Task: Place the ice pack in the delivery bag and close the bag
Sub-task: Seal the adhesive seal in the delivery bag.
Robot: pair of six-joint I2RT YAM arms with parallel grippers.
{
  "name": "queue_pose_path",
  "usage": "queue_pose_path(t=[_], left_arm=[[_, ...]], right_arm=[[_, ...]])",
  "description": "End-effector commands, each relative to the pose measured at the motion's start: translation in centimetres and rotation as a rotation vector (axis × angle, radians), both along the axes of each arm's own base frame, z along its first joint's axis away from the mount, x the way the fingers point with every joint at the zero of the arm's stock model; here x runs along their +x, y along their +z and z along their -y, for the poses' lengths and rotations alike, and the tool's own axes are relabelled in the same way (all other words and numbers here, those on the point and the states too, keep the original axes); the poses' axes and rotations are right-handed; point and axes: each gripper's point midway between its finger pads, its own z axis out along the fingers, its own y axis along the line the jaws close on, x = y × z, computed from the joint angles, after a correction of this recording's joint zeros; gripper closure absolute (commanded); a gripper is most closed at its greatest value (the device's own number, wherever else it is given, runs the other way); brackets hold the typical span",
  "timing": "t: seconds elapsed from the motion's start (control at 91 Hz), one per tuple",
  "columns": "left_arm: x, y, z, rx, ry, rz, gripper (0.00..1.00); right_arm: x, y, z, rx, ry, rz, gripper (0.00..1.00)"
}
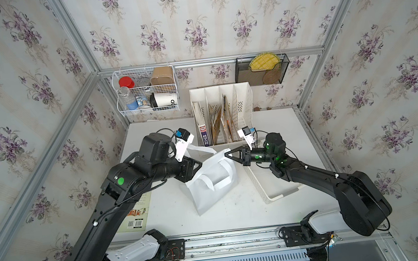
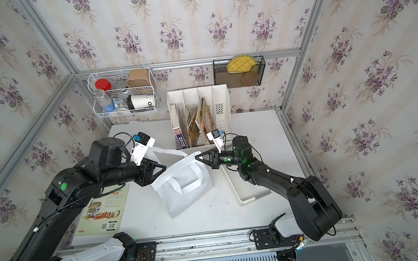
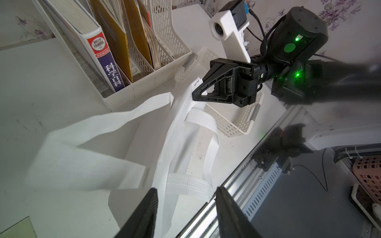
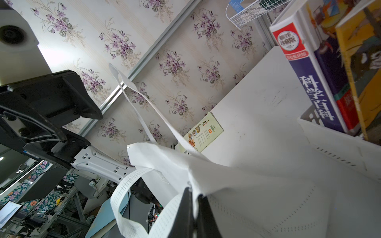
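The delivery bag (image 1: 211, 182) sits mid-bench (image 1: 239, 212) between both arms, with one strap handle (image 4: 121, 76) raised. The right wrist view shows the right end effector (image 4: 193, 197) clamped shut on the bag's rim corner. The left wrist view shows the left end effector (image 3: 186, 190) with jaws apart beside the bag. A perforated basket (image 3: 237, 127) lies just beside the bag. In both top views the file rack (image 1: 243, 107) holds books and the wall wire basket (image 1: 148, 111) holds bottles and cups.
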Motion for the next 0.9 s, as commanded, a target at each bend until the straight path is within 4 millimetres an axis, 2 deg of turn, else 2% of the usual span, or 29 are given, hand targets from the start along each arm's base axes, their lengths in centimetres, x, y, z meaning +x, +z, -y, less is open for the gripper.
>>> queue_pose_path(t=[0.0,0.154,0.352,0.385,0.593,0.692,0.78,0.89], left_arm=[[0.6,0.1,2.5,-0.028,-0.085,0.005,0.52],[3.3,-2.2,4.0,0.085,-0.07,0.005,0.51],[6.4,-5.7,3.7,0.262,-0.045,0.032,0.49],[6.9,-7.1,3.9,0.298,-0.054,0.007,0.49],[6.3,-9.5,5.4,0.299,-0.13,-0.082,0.5],[6.2,-10.0,5.8,0.291,-0.149,-0.097,0.58],[6.3,-10.2,5.8,0.298,-0.152,-0.101,0.76],[5.7,-10.6,6.3,0.28,-0.187,-0.133,0.79]], right_arm=[[0.0,0.5,-0.2,0.012,-0.002,0.016,1.0],[-0.2,0.4,-0.3,0.009,0.004,0.014,1.0],[-0.5,0.2,-0.2,-0.001,0.011,0.018,1.0],[-0.5,0.1,-0.2,-0.003,0.012,0.019,1.0],[-0.7,0.3,-0.2,-0.002,0.021,0.024,1.0],[-0.8,0.3,-0.2,0.0,0.029,0.021,1.0],[-0.9,0.3,-0.3,0.001,0.032,0.022,1.0],[-1.0,0.2,-0.3,0.001,0.036,0.021,1.0]])
